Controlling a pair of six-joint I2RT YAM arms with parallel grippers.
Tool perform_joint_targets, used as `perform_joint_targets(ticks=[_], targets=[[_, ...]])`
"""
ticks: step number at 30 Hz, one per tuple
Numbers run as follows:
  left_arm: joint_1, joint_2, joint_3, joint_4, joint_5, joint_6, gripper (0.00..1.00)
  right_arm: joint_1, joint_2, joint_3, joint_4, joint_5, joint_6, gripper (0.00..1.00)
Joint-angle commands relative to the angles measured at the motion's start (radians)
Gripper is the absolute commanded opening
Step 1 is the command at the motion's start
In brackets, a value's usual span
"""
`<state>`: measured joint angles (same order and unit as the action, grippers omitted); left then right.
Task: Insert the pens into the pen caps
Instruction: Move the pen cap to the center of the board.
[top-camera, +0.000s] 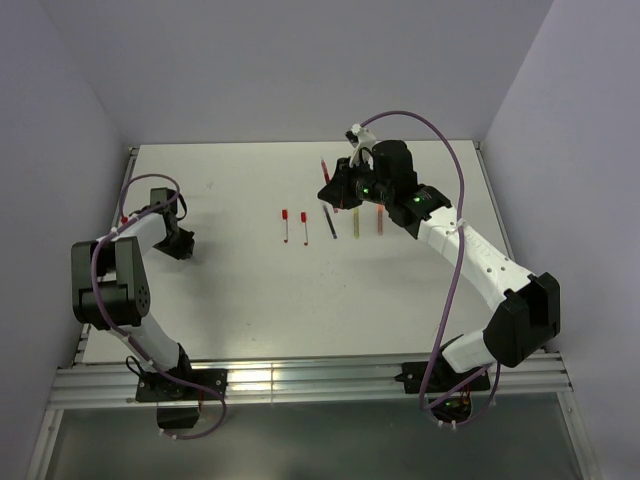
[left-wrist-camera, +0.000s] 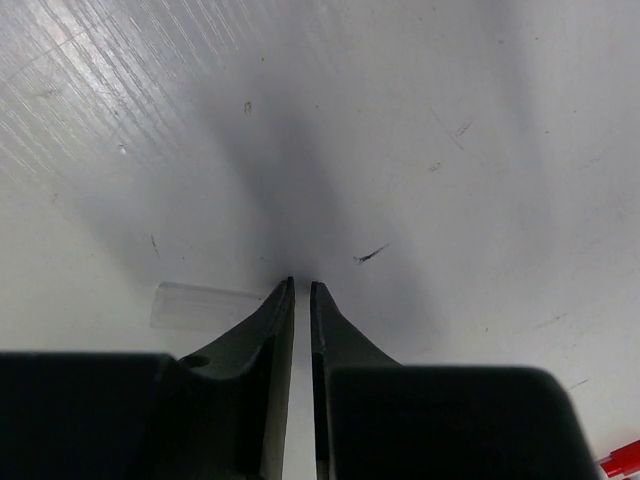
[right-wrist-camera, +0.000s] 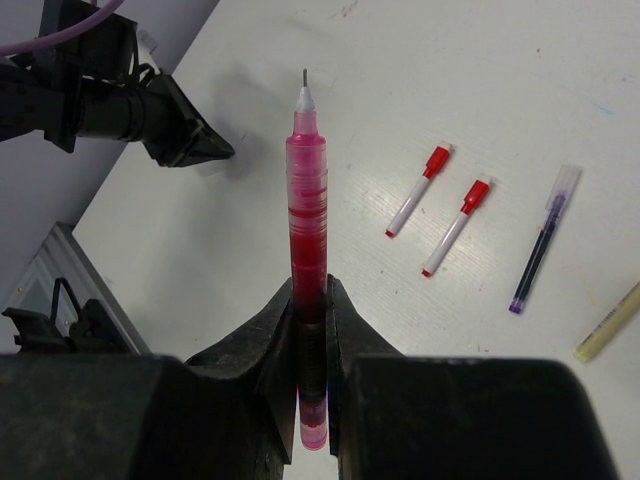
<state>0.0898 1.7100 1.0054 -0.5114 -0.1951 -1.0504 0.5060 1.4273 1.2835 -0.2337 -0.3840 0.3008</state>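
Note:
My right gripper (right-wrist-camera: 312, 290) is shut on a red pen (right-wrist-camera: 306, 170) and holds it above the table, with its bare tip pointing away. From above, this gripper (top-camera: 335, 190) hangs over the row of pens. My left gripper (left-wrist-camera: 301, 285) is low over the table at the left (top-camera: 180, 243). Its jaws stand a thin gap apart with nothing between them. A clear pen cap (left-wrist-camera: 195, 303) lies flat just left of its fingertips. Two white pens with red caps (right-wrist-camera: 420, 190) (right-wrist-camera: 458, 225) lie side by side, then a dark pen with a clear cap (right-wrist-camera: 540, 245).
A yellow pen (top-camera: 356, 222) and an orange one (top-camera: 380, 218) lie to the right of the dark pen (top-camera: 330, 222). A small red piece (left-wrist-camera: 622, 460) shows at the lower right corner of the left wrist view. Walls enclose the table on three sides.

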Motion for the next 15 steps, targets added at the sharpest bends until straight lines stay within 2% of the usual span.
perform_joint_targets(ticks=[1,15], targets=[[-0.013,0.004,-0.042,-0.013,0.057,0.010,0.17,-0.006,-0.021,0.010,0.007,-0.007,-0.012,0.00],[-0.015,-0.052,-0.105,-0.019,0.082,0.007,0.17,-0.006,-0.013,0.011,0.008,-0.026,-0.012,0.00]])
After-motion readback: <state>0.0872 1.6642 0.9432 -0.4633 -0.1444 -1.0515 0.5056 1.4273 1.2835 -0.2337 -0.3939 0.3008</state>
